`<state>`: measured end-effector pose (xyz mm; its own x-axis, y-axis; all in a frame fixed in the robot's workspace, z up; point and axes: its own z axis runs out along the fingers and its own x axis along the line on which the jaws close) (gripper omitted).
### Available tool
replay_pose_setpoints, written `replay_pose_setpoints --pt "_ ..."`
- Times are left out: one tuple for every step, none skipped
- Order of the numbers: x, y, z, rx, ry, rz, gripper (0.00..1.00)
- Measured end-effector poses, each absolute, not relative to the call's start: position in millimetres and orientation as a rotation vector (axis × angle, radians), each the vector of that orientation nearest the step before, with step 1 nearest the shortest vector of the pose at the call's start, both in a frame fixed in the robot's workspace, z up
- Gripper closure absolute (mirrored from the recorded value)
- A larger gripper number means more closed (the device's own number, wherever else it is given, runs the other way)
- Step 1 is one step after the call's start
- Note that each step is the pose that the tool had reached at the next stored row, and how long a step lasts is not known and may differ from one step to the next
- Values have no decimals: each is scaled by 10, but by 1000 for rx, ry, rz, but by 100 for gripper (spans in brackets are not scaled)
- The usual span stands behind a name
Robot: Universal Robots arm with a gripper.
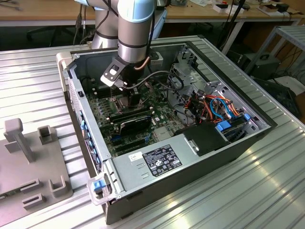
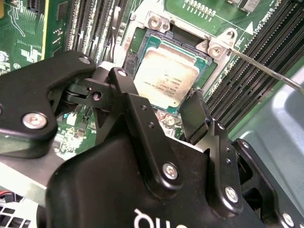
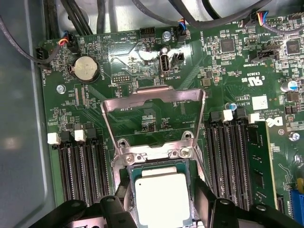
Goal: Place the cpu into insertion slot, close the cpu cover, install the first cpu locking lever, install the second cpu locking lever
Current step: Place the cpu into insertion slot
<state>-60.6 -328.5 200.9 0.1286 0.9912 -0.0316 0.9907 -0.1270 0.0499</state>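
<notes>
The cpu (image 2: 164,78) (image 3: 161,199), a flat square chip with a silvery-beige top, lies flat in the insertion slot (image 2: 146,43) on the green motherboard. My gripper (image 2: 159,97) (image 3: 161,205) is open and straddles the chip, one black finger on each side, with a thin strip of socket rim (image 3: 131,187) showing between finger and chip. The cpu cover (image 3: 142,96) stands raised on its hinge beyond the socket, its square window open to the board. A thin metal lever (image 2: 266,71) sticks out beside the socket. In the exterior view the gripper (image 1: 128,95) hangs low inside the computer case.
Long black memory slots (image 3: 83,166) flank the socket, with a memory stick (image 3: 259,161) in one. Cables (image 1: 214,107), drive bays and a power supply (image 1: 157,160) crowd the case toward the exterior view's right. A grey fixture (image 1: 28,162) sits outside the case.
</notes>
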Motion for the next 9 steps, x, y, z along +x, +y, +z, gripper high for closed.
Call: replay_pose_setpoints --pt "-606 -3285 2015 2315 2036 14 35" --pt "-606 -3285 2023 2316 2036 15 35" --pt "-606 -3285 2033 2316 2036 15 35" --pt "-606 -3285 2039 2316 2036 15 35" --pt "-606 -3285 2039 2316 2036 15 35" --pt "-606 -3285 2039 2316 2036 15 35" --pt "-606 -3285 2047 2316 2036 14 35" --pt "-606 -3285 2057 2316 2036 14 35" --pt "-606 -3285 2069 2316 2036 15 35"
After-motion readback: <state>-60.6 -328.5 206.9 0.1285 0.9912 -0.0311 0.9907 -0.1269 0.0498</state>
